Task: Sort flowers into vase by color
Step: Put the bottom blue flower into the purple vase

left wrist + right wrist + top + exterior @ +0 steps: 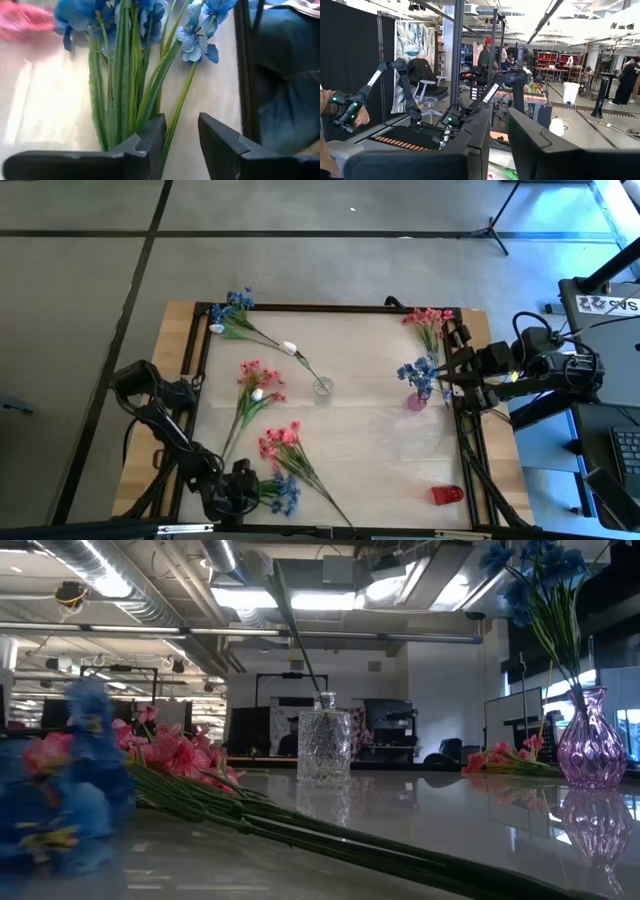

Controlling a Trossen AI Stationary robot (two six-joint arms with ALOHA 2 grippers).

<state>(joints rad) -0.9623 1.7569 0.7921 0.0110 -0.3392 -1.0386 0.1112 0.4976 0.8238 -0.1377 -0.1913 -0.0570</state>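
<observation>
A blue flower bunch (283,495) lies at the table's near left, its stems (120,90) spread flat. My left gripper (248,485) slants down over it, open, its fingers (182,132) on either side of one thin stem (176,117). A clear vase (323,387) holds a white-bud sprig (289,348) that leans over the rim. A pink vase (417,400) holds blue flowers (420,370). Pink flowers (285,442) lie mid-left. My right gripper (500,130) waits open and raised at the right edge (450,375). My left gripper stands over the blue bunch's stems, slanting down from the near-left side, its fingers lying across them. One thin stem (172,127) runs through the gap beside one finger (152,132). I cannot tell whether the fingers touch it; the bunch lies flat on the table.
A pink and white bunch (258,380) lies left of the clear vase, a blue and white bunch (232,310) at the far left corner, pink flowers (428,320) at the far right. A red object (447,494) sits near right. A black frame (300,308) rims the table.
</observation>
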